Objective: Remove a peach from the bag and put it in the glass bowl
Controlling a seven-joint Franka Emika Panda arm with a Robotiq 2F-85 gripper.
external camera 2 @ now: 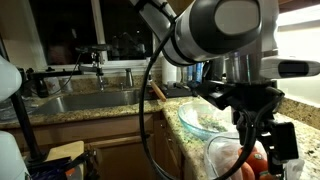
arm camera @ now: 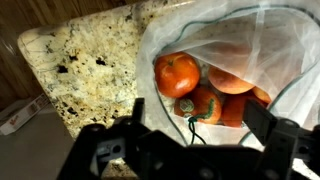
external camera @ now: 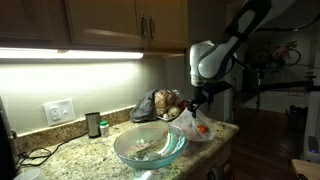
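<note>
The bag [arm camera: 255, 40] of crinkled whitish plastic lies open on the granite counter, with several red-orange peaches inside. The nearest round peach [arm camera: 177, 74] sits at the bag's left, and another peach [arm camera: 205, 104] with a green stem lies just below it. My gripper [arm camera: 197, 118] is open and hovers over the bag mouth, one finger on each side of the fruit, holding nothing. In an exterior view the gripper [external camera: 197, 103] hangs above the bag [external camera: 198, 126], right of the wide pale blue-green glass bowl [external camera: 150, 147]. The bowl [external camera 2: 205, 118] and the bag [external camera 2: 235, 160] also show from the opposite side.
A dark lumpy bundle [external camera: 158, 105] sits behind the bag against the wall. A small dark jar [external camera: 93, 124] stands left of the bowl near a wall outlet [external camera: 60, 111]. The counter edge [arm camera: 60, 125] drops off close to the bag. A sink [external camera 2: 90, 100] lies beyond the bowl.
</note>
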